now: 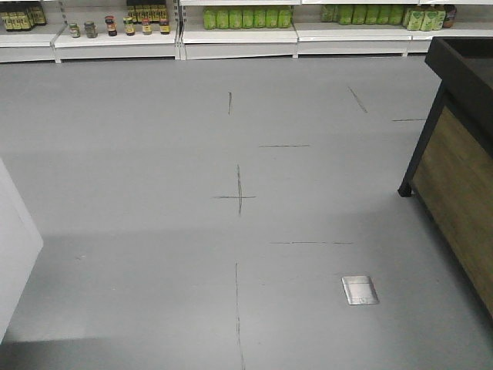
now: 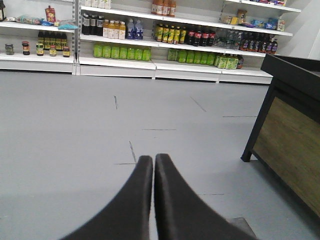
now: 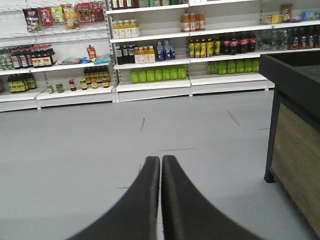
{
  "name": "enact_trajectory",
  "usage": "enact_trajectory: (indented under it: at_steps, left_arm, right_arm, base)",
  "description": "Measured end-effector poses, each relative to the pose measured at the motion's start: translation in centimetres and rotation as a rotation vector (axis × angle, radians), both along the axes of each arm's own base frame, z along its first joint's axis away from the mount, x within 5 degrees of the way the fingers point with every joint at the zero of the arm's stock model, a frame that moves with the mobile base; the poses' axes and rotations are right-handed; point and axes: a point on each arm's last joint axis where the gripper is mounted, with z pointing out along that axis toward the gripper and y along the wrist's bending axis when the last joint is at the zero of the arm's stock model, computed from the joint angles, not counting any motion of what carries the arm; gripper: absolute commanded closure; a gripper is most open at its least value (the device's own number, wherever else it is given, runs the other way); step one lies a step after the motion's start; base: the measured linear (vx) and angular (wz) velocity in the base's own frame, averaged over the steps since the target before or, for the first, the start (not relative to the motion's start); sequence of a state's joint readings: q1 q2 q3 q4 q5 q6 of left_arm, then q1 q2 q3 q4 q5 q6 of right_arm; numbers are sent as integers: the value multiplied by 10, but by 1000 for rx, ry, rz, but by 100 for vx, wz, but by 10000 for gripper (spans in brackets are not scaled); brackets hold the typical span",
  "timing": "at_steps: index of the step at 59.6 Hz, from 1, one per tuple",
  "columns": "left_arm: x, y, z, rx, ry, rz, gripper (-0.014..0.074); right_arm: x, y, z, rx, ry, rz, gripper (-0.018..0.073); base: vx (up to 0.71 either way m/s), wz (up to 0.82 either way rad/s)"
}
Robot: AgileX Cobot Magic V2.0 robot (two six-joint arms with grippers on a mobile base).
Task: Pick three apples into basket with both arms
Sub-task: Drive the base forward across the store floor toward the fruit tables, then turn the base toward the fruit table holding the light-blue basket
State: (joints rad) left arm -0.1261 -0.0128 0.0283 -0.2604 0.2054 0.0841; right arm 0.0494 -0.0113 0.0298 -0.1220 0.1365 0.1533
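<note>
No apples and no basket show in any view. My left gripper [image 2: 153, 157] is shut, its two black fingers pressed together with nothing between them, held above the grey floor. My right gripper [image 3: 160, 158] is likewise shut and empty, pointing across the floor toward the shelves. Neither gripper nor arm appears in the front view.
A black-framed, wood-panelled display stand [image 1: 454, 177] stands at the right, also seen in the wrist views [image 2: 290, 135] [image 3: 295, 150]. White store shelves [image 1: 239, 35] of bottles and jars line the far wall. A metal floor plate [image 1: 360, 290] lies low right. A pale panel [image 1: 15, 247] edges the left.
</note>
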Motion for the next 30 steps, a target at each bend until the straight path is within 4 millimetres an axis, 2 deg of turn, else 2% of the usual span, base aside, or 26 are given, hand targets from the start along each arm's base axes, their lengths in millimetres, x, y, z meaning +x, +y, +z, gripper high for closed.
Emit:
enact_trajectory:
  at_steps: [30]
  left_arm:
    - [0,0,0,0,0,0,602]
  right_arm:
    - [0,0,0,0,0,0,564]
  base:
    - [26,-12]
